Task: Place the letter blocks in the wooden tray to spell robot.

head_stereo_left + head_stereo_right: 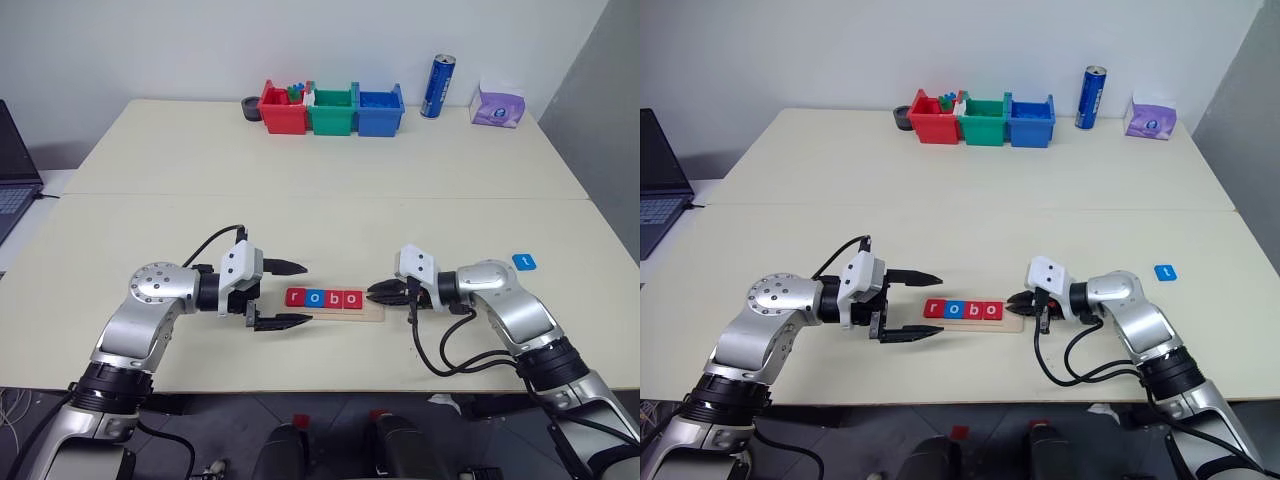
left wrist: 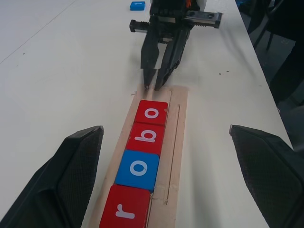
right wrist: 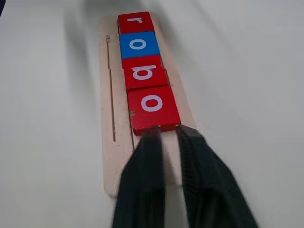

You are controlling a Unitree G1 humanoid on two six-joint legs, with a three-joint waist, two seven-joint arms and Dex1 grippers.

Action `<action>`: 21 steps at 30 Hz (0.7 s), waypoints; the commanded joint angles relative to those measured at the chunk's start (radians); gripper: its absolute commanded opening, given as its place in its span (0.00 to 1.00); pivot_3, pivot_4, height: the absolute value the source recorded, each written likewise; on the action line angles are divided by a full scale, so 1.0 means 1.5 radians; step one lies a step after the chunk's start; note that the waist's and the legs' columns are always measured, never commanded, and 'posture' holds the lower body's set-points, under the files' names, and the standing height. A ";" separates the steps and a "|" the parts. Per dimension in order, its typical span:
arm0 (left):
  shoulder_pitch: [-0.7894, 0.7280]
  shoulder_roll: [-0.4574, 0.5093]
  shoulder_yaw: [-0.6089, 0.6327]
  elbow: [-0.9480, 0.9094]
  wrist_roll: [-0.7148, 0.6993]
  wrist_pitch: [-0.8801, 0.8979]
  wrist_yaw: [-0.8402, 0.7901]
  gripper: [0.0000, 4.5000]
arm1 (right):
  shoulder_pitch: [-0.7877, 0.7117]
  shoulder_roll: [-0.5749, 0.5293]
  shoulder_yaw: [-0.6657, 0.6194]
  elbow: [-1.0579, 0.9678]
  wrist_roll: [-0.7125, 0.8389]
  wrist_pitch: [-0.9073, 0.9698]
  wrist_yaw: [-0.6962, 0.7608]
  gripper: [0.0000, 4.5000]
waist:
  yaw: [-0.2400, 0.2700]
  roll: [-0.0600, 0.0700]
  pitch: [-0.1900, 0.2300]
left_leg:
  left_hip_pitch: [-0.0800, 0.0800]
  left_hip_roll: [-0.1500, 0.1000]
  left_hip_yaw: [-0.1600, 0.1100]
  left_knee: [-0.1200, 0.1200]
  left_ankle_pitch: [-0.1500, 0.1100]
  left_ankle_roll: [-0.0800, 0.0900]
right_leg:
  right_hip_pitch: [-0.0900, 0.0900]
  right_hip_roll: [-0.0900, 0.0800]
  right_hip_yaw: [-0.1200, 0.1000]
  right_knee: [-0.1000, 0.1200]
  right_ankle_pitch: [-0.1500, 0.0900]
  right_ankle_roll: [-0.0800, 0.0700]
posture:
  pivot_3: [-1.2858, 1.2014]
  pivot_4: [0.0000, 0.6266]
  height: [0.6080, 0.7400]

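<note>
While four letter blocks sit in a row on the wooden tray (image 1: 372, 314), reading r, o, b, o from the robot's left, the right gripper (image 1: 381, 292) hovers at the tray's right end with its two black fingers (image 3: 142, 180) pressed nearly together, pinching nothing. Their tips sit just at the edge of the last red o block (image 3: 153, 108), right up against it; whether they actually touch it is hard to say. Next to it comes the red b block (image 3: 144, 73), then the blue o block (image 3: 137, 44), then the red r block (image 3: 136, 22) at the far left end. Over on the other side, the left gripper (image 1: 292, 295) waits just beside the tray's left end, fingers spread wide, holding nothing. One more tile, the blue t block (image 1: 524, 262), lies alone on the table (image 1: 320, 170) well off to the robot's right, beyond the right arm. Along the table's far edge stand the red, green and blue bins (image 1: 332, 110), a blue can (image 1: 438, 87) and a purple tissue pack (image 1: 498, 104).
</note>
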 commanded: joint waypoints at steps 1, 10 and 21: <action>0.004 0.004 0.006 -0.018 -0.003 -0.007 -0.001 1.00 | 0.002 0.005 0.001 -0.029 -0.001 -0.013 -0.004 0.00 | 0.000 0.000 0.000 | 0.000 0.000 0.000 0.000 0.000 0.000 | 0.000 0.000 0.000 0.000 0.000 0.000 | 0.52 0.24 1.00; 0.006 0.002 0.006 -0.024 -0.003 -0.001 0.005 1.00 | 0.014 0.011 0.016 -0.039 -0.016 -0.025 -0.010 0.00 | 0.001 0.000 0.000 | 0.000 0.000 0.000 0.000 0.000 0.000 | 0.000 0.000 0.000 0.000 0.000 0.000 | 0.52 0.24 1.00; 0.010 0.001 0.004 -0.037 -0.005 0.007 0.016 1.00 | 0.010 0.016 0.019 -0.032 -0.021 -0.028 -0.013 0.00 | 0.001 0.000 0.000 | 0.000 0.000 0.000 0.000 0.000 0.000 | 0.000 0.000 0.000 0.000 0.000 0.000 | 0.52 0.24 1.00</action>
